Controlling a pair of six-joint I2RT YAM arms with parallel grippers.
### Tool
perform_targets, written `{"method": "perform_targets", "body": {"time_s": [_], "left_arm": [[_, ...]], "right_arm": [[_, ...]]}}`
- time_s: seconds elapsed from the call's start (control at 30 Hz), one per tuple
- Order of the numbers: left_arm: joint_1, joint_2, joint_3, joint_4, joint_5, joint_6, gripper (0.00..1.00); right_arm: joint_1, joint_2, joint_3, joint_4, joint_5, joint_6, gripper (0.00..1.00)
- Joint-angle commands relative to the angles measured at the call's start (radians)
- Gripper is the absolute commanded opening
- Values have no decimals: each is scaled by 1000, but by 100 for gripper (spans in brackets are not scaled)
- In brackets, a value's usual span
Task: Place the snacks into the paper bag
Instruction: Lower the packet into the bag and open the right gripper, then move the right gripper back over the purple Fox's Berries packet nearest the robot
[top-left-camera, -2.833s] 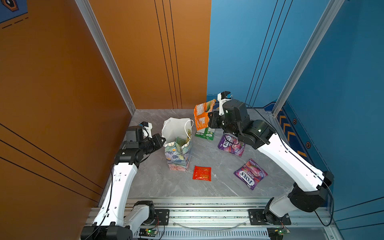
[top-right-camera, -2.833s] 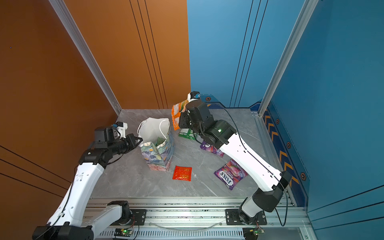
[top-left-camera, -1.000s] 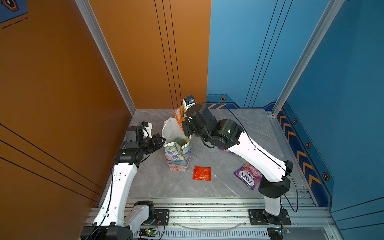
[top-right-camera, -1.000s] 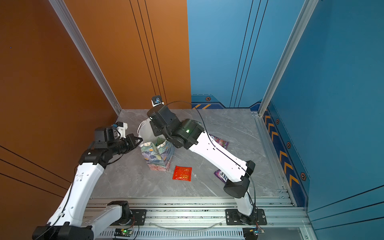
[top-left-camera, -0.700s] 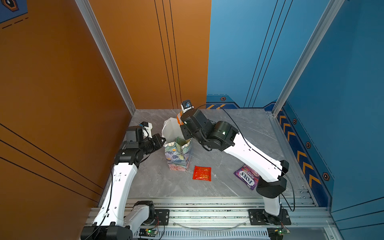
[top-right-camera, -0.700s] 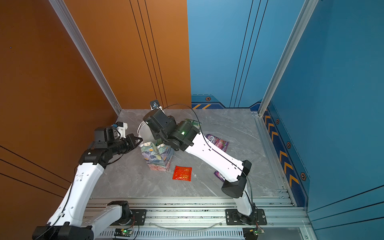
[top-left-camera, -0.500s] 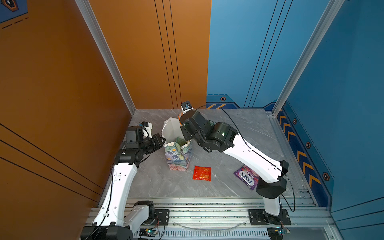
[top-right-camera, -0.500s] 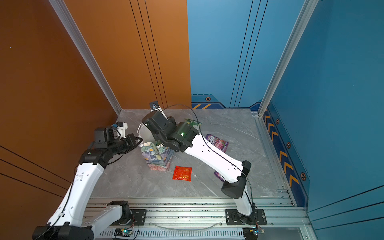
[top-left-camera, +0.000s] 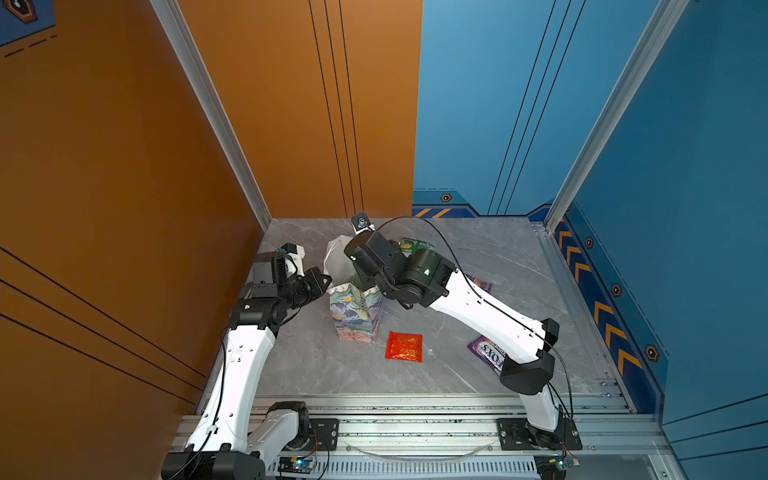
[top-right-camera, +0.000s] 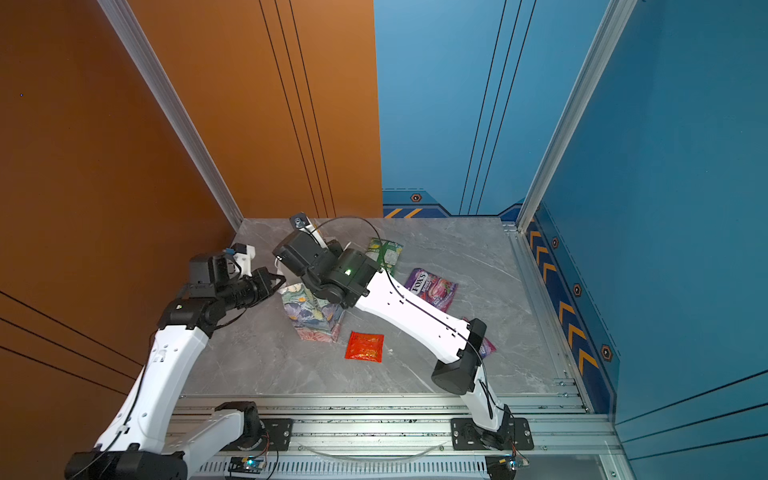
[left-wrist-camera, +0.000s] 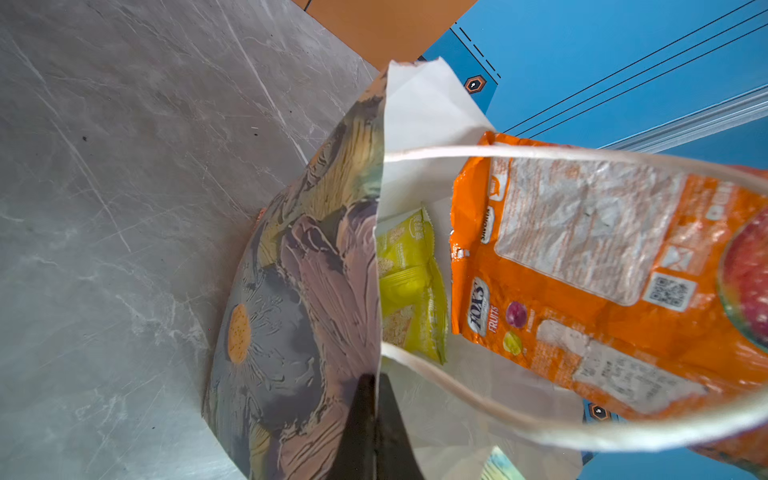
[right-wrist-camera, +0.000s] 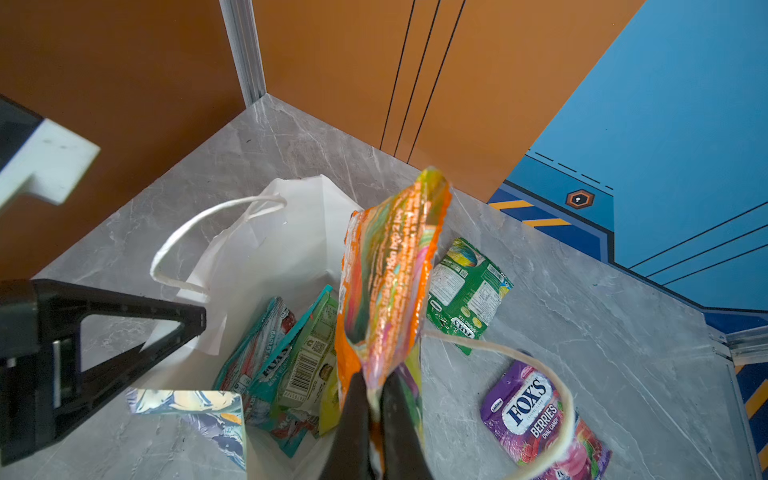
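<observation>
- Now the right gripper is closed on the orange packet, which hangs at the mouth of the paper bag, between its cord handles.
- The left gripper pinches the bag's rim, so the mouth is open.
- Better to lower the packet deep, clear of the cords, before release.
- On the grey marble table lie a red packet, a green packet and two purple packets; the orange wall and the blue wall stand close.

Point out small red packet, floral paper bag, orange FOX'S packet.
Small red packet (top-left-camera: 403, 345): in a top view, middle.
Floral paper bag (left-wrist-camera: 291, 311): left wrist view, wall.
Orange FOX'S packet (right-wrist-camera: 386, 282): right wrist view, middle.
</observation>
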Motion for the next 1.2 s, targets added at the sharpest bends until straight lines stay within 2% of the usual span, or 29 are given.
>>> {"method": "perform_targets", "body": {"time_s": [0.0,0.17,0.23,0.27,0.3,0.4,0.6,0.77,0.83,0.97,1.03,1.17], "left_arm": [[5,-3,-15,-4,18,10,0],[5,-3,-17,-2,19,10,0],[4,-3,-17,-1,19,10,0],[5,-2,-17,-2,19,10,0],[5,-3,-16,-2,20,11,0],[6,-1,-18,-2,20,10,0],[6,0,-22,6,23,8,0],[8,0,-24,8,25,9,0],[9,0,-24,8,27,9,0],[10,-4,-26,10,26,8,0],[11,-4,-28,10,28,7,0],[14,-1,-25,11,30,7,0]], "right_arm": [[5,2,41,-13,49,-11,0],[2,12,51,-17,14,-3,1],[0,12,70,-17,-27,3,22],[-2,10,81,-17,-60,8,37],[-6,4,93,-14,-105,15,44],[-24,-30,96,17,-219,30,54],[-47,-67,88,55,-331,48,56],[-72,-115,6,88,-352,62,56],[-82,-172,-89,136,-348,71,56],[-133,-350,-383,275,-348,119,57],[-182,-439,-523,310,-365,169,57],[-345,-624,-856,359,-454,298,57]]}}
